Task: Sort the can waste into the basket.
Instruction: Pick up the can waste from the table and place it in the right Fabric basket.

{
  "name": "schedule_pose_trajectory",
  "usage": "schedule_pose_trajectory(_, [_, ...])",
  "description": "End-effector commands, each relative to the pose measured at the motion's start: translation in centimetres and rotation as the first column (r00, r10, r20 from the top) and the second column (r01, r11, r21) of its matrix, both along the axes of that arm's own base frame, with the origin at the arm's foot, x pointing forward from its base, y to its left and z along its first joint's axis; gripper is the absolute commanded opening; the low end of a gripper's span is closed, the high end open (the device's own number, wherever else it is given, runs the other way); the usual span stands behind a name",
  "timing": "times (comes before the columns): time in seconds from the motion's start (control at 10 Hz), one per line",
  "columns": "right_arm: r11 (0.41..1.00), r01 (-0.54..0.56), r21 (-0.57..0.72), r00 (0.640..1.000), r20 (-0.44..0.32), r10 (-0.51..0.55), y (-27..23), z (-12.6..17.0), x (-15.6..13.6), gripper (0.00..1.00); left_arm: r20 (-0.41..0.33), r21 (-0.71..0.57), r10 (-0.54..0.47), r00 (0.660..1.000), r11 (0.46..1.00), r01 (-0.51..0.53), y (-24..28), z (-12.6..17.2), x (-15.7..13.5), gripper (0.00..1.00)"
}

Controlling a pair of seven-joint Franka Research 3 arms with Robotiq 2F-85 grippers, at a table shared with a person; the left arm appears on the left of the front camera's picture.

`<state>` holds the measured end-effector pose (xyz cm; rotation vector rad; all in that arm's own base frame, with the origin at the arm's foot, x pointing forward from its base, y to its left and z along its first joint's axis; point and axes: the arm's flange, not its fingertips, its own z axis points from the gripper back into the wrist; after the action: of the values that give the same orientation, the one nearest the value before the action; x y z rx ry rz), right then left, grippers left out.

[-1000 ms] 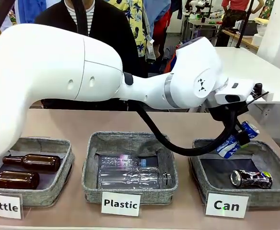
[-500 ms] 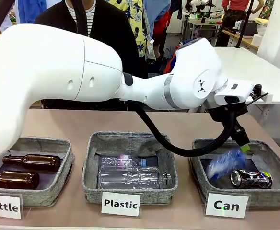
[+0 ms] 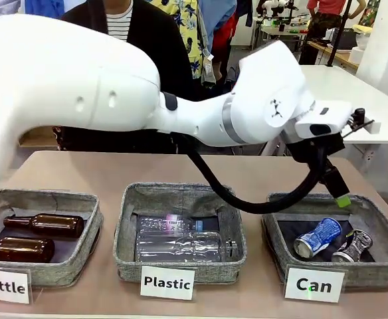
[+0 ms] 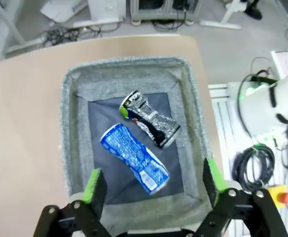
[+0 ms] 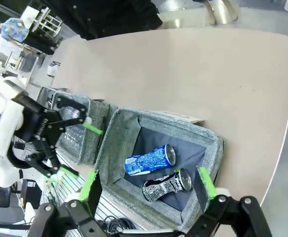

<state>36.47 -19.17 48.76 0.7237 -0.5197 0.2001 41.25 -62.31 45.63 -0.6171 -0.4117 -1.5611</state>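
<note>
Across the tan table (image 3: 101, 173) a person in a dark jacket (image 3: 147, 40) stands at the far side, and three grey baskets sit along my near edge. My left gripper (image 4: 151, 185) hangs above the basket (image 3: 380, 266) carded "Can" (image 3: 313, 284), its jaws spread wide with nothing between them. Below it both cans lie on the dark lining: the blue-and-white can (image 4: 134, 158) sits between my green pads (image 4: 92, 178) in the left wrist view, and the dented black-and-silver can (image 4: 149, 118) lies close to it on the far side, the two forming a slanted pair. My right gripper (image 5: 149, 185) is also open and empty, looking down on the same basket from higher up. From the front I see the cards and the neighbouring baskets, with brown bottles (image 3: 44, 224) in the one marked "Bottle" and clear plastic bottles (image 3: 177, 242) in the one marked "Plastic". My right wrist view adds my left gripper's own fingers, splayed beside the basket's rim.
</note>
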Motion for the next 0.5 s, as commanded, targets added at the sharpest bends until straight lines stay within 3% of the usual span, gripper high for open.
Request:
schedule_pose_trajectory(0.0, [0.999,-0.039,-0.012,0.999,0.005,0.039,2.4,0.6,2.0,1.0,0.021,-0.04,-0.019,1.0,0.999,0.02,6.2,2.3,-1.1,1.0])
schedule_pose_trajectory(0.4, [0.976,-0.213,0.044,0.977,-0.012,0.214,13.6,0.4,8.4,1.0,-0.021,-0.168,0.087,0.996,0.982,-0.09,21.4,9.1,1.9,1.0])
